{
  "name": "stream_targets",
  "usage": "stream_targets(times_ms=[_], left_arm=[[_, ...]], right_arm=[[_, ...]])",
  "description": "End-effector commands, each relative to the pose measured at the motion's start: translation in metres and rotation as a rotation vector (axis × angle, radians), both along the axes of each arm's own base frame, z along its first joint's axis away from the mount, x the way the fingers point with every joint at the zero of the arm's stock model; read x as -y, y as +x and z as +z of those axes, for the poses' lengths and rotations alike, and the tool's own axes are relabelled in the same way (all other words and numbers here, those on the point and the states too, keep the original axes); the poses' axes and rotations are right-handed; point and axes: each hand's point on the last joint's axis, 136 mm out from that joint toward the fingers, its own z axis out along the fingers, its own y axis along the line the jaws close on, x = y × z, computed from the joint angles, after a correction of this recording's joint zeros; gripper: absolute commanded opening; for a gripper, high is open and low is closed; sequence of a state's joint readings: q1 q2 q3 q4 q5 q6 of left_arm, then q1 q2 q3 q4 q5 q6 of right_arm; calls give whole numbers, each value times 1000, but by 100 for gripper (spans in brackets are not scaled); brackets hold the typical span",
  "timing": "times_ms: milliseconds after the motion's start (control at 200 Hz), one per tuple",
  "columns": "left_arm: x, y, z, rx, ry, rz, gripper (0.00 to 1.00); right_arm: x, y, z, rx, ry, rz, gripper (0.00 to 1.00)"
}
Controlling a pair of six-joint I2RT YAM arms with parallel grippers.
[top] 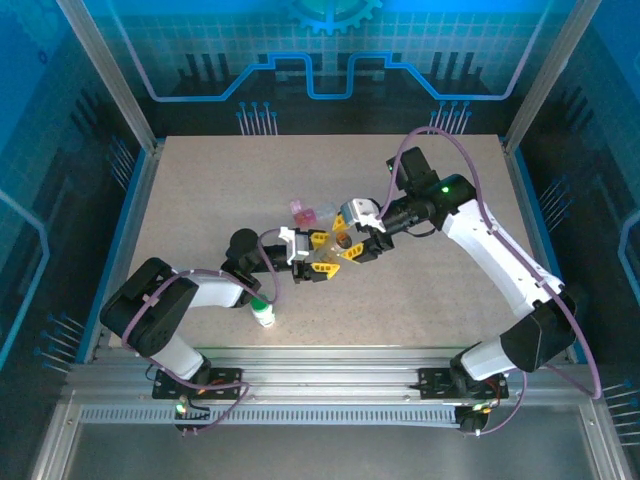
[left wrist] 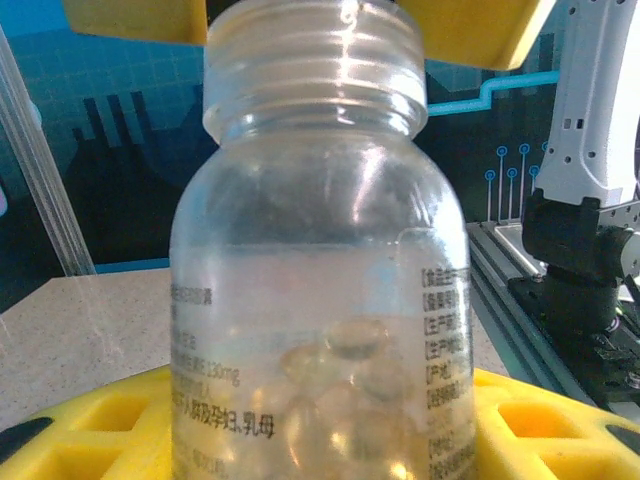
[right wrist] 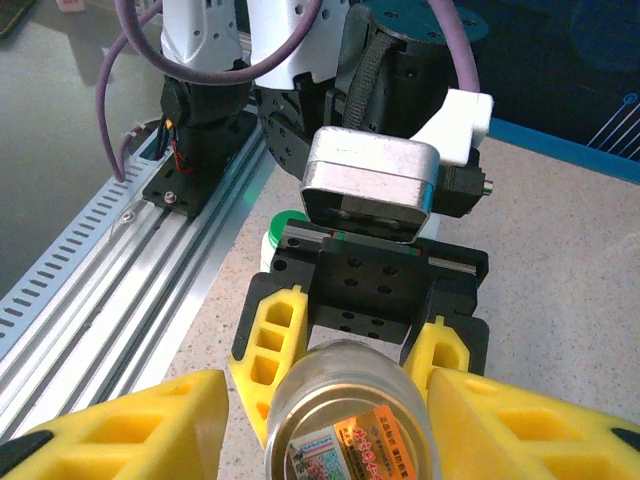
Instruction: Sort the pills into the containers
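Left gripper (top: 325,254) clamps the translucent bottle (left wrist: 320,250) by its body. Right gripper (top: 348,245) straddles its threaded neck, grip indeterminate. A pink vial and a clear object lie beyond both pincers toward the far edge.

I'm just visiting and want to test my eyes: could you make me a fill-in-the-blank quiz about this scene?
1. The left gripper holds a bottle with ___ inside.
2. The white bottle has a ___ cap.
3. The vial on the table is tinted ___.
Missing words: pills; green; pink.
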State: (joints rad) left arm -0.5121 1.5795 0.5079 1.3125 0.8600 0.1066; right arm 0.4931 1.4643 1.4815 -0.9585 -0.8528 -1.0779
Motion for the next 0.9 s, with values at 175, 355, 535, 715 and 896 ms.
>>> stream_targets(times_ms=[175, 355, 535, 715, 896], left_arm=[[0, -1, 22, 65, -24, -27, 0], [1, -2, 33, 85, -32, -27, 0], [0, 11, 39, 115, -8, 53, 0], [-7, 33, 55, 180, -17, 221, 0], [3, 41, 60, 306, 24, 354, 0]], right_arm=[[0, -6, -16, 3, -78, -17, 48], [-2, -6, -20, 3, -74, -57, 40], [-5, 0, -24, -90, -54, -177, 28], [-5, 40, -54, -249, -83, -602, 28], [22, 81, -73, -469, -23, -1194, 21]])
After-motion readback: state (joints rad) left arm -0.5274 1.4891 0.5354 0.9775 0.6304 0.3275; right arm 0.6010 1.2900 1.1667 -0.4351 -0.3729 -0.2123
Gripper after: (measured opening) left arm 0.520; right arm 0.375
